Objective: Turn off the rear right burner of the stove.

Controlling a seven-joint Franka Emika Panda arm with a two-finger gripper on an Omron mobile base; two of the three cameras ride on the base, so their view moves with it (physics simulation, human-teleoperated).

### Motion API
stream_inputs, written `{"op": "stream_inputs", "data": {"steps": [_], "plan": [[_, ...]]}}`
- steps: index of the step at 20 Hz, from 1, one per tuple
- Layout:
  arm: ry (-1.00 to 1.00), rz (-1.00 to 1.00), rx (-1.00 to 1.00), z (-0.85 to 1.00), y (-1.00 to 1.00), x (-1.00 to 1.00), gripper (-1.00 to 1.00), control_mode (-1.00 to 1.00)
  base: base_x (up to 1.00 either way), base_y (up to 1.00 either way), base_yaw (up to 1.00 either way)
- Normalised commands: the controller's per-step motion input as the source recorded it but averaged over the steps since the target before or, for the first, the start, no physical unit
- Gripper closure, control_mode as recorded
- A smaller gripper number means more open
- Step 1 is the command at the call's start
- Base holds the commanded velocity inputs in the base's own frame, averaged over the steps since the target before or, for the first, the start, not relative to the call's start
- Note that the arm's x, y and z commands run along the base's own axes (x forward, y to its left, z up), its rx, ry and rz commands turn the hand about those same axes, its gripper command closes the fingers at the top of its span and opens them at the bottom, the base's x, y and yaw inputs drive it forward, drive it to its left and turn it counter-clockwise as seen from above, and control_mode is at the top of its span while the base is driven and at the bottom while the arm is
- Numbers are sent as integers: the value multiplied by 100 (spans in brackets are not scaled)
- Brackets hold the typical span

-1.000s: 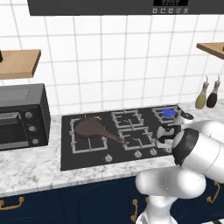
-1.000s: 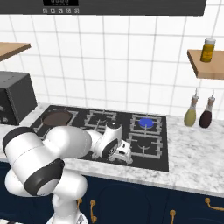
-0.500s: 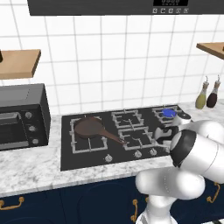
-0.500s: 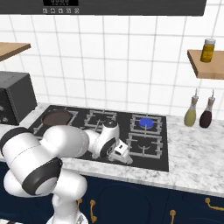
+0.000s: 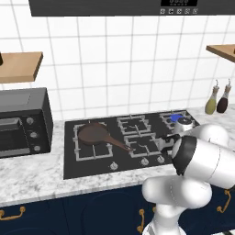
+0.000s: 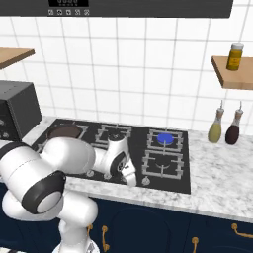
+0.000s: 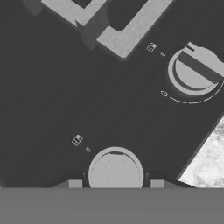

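Hovering low, end effector [image 6: 131, 177] seemingly straddles a knob [image 7: 115, 169].

text: none legible | stove [image 7: 65, 87] knob marks: tiny, unreadable

A stove [image 5: 69, 167] sits at centre frame, a pan [image 5: 91, 134] on its left grate, the toaster oven [image 5: 23, 121] at far left, two bottles [image 5: 217, 98] at right.
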Motion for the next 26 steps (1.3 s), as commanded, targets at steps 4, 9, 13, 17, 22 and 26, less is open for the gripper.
{"op": "stream_inputs", "data": {"steps": [4, 9, 13, 17, 22, 26], "plan": [[10, -74, 0, -9, 0, 0, 100, -100, 0, 0, 0], [11, -78, 2, -5, 0, -13, 100, -100, 0, 0, 0], [11, -79, 6, -5, 0, -34, 100, -100, 0, 0, 0], [8, -85, 11, -6, -4, -51, 100, -100, 0, 0, 0], [6, -90, 14, 0, 0, -42, 100, -100, 0, 0, 0], [2, -93, 15, -1, 0, -34, 100, -100, 0, 0, 0]]}}
